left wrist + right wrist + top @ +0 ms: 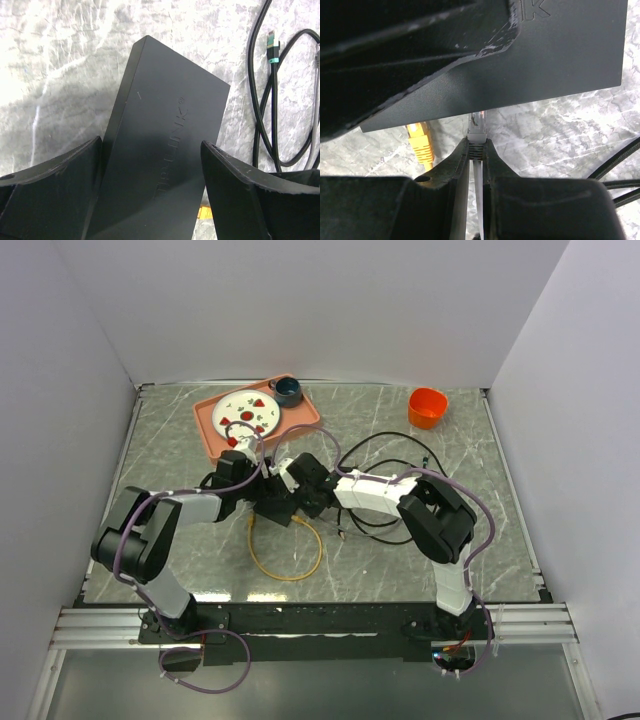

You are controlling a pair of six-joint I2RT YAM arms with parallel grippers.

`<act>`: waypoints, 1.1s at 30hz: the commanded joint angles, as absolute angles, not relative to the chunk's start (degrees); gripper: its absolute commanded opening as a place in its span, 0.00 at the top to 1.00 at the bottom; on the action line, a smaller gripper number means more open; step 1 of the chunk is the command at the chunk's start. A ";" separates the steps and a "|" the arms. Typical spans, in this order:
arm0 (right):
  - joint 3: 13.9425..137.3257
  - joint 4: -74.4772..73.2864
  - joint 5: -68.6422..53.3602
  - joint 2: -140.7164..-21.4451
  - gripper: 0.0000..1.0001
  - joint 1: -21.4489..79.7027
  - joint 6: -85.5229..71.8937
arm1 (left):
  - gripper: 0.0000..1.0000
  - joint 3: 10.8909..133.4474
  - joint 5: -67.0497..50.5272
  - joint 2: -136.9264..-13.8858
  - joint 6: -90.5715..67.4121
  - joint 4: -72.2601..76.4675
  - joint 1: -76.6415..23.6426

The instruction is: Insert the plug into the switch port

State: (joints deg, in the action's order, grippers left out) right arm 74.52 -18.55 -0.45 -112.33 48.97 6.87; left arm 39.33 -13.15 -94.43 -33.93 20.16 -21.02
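Note:
The switch (165,125) is a flat black box lying tilted between the fingers of my left gripper (150,150), which is closing on its two long sides. In the top view the switch (275,508) sits mid-table between both grippers. My right gripper (477,146) is shut on a grey plug (478,127) with a flat grey cable. The plug's clear tip touches the near edge of the switch (560,50); the port itself is hidden under that edge. A yellow plug (421,141) sits at the same edge, just to the left.
A yellow cable (285,555) loops on the table in front of the switch. Black cables (390,480) lie to the right, also in the left wrist view (265,100). An orange tray (305,420) with a plate and a blue cup stands behind; an orange cup (427,407) is back right.

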 commanded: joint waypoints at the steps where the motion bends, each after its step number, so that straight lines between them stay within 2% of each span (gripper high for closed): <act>1: 77.87 -5.63 -4.22 -108.28 1.00 49.92 5.80 | 0.17 36.30 -25.49 -93.25 -39.99 15.38 -26.89; 18: 79.89 -4.22 -7.91 -106.96 1.00 49.39 5.63 | 0.19 33.84 -27.24 -90.44 -44.47 21.35 -32.43; 33: 76.47 3.42 -10.37 -106.52 1.00 47.99 2.55 | 0.19 31.99 -29.97 -87.63 -50.09 27.50 -36.47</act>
